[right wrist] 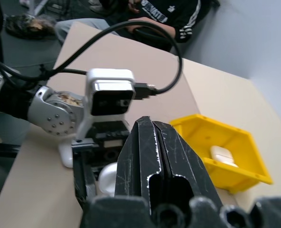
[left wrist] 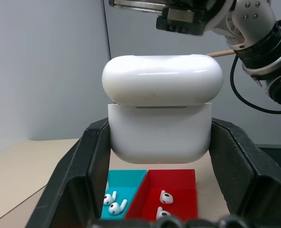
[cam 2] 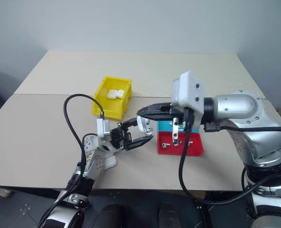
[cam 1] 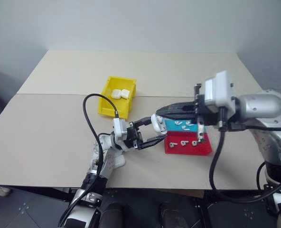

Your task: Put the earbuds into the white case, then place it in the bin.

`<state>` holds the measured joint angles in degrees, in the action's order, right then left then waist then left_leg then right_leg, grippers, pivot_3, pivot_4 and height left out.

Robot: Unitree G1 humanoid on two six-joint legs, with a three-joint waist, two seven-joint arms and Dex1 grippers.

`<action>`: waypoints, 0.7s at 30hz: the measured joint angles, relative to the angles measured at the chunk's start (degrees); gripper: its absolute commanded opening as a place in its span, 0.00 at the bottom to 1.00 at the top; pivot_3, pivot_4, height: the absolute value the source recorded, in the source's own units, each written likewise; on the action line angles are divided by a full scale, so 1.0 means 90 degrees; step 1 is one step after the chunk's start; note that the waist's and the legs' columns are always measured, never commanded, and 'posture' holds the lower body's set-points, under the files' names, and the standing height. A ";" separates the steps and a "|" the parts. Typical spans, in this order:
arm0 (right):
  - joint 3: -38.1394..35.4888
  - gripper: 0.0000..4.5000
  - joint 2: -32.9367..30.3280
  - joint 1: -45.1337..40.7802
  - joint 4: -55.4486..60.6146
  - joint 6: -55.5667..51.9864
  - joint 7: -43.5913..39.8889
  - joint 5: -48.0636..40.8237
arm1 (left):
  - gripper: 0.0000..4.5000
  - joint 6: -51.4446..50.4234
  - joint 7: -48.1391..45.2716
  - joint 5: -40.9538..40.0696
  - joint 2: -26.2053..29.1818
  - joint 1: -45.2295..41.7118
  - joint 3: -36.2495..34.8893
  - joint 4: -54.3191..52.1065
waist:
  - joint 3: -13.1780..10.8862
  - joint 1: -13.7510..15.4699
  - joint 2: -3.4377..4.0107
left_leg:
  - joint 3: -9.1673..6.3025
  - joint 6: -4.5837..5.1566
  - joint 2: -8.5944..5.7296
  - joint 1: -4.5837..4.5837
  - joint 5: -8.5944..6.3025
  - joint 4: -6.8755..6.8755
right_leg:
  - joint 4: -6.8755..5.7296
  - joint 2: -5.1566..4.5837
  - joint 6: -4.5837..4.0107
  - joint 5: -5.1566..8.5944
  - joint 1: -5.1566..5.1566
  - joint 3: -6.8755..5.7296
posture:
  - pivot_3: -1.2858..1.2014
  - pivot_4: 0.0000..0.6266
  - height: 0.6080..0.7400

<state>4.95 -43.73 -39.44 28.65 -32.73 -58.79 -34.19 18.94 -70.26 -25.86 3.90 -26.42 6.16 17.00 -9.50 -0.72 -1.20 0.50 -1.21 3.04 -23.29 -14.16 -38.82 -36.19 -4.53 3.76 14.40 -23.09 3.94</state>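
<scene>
Left wrist view gives me the clearest look: my left gripper (cam 1: 150, 130) is clamped on the small glossy white rounded hinged case (left wrist: 160, 108), one black finger (left wrist: 81, 175) pressed to each side, lid swung open. I use the flat red-and-blue plastic tray (cam 1: 188, 148) as my landmark; the case is held in the air just off the tray's end that faces the yellow plastic open-top bin (cam 1: 116, 97), above the beige tabletop (cam 1: 45, 137). Tiny glossy white earbuds with short stems (left wrist: 113, 203) lie in both the blue and red compartments of the tray. My right gripper (cam 1: 160, 112) hangs over the tray's blue half with its two black fingers pressed together, grasping nothing I can see, its tip just above the held case. The bin sits beyond the tray, toward my left, apart from it, with white cases (cam 1: 121, 94) already inside. A seated person's dark sleeves (right wrist: 178, 14) show past the table's edge.
</scene>
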 measured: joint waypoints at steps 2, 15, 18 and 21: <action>0.0239 0.01 0.0071 -0.0001 0.0014 0.0000 0.0030 0.0130 | 0.62 0.0000 0.0005 0.0011 -0.0043 -0.0037 0.0028 0.0000 | 0.0000 0.0000 0.0000 | 0.0000 0.0000 0.0000 -0.0001 0.0000 0.0001 | 0.0001 0.0000 0.0000 0.0000 -0.0001 0.0000 | 0.52 0.24 1.00; 0.0651 0.01 0.0042 -0.0047 0.0058 0.0190 -0.0091 0.0826 | 0.62 -0.0019 -0.0017 0.0103 -0.0011 -0.0038 0.0031 -0.0004 | 0.0000 0.0000 0.0000 | 0.0000 0.0000 0.0000 0.0000 0.0000 0.0001 | 0.0001 0.0000 0.0000 0.0000 0.0000 0.0000 | 0.52 0.24 1.00; 0.0614 0.01 -0.0087 0.0031 0.0050 0.0258 -0.0136 0.0912 | 0.62 -0.0040 -0.0030 0.0086 0.0052 0.0031 0.0021 -0.0022 | 0.0000 0.0000 0.0000 | 0.0000 0.0000 0.0000 0.0000 0.0000 0.0001 | 0.0001 0.0000 0.0000 0.0000 0.0000 0.0000 | 0.52 0.24 1.00; 0.0582 0.01 -0.0151 0.0124 0.0015 0.0266 -0.0170 0.0928 | 0.62 -0.0041 -0.0045 0.0022 0.0078 0.0033 0.0003 -0.0082 | 0.0000 0.0001 0.0000 | 0.0000 0.0000 0.0000 0.0000 0.0000 0.0001 | 0.0001 0.0000 0.0000 0.0000 0.0000 0.0000 | 0.52 0.24 1.00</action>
<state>10.18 -45.09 -38.32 28.78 -30.33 -60.32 -25.83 18.57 -70.66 -25.67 4.60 -26.13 6.18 16.26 -9.50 -0.72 -1.19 0.50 -1.21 3.04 -23.29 -14.16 -38.81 -36.18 -4.53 3.76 14.40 -23.09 3.94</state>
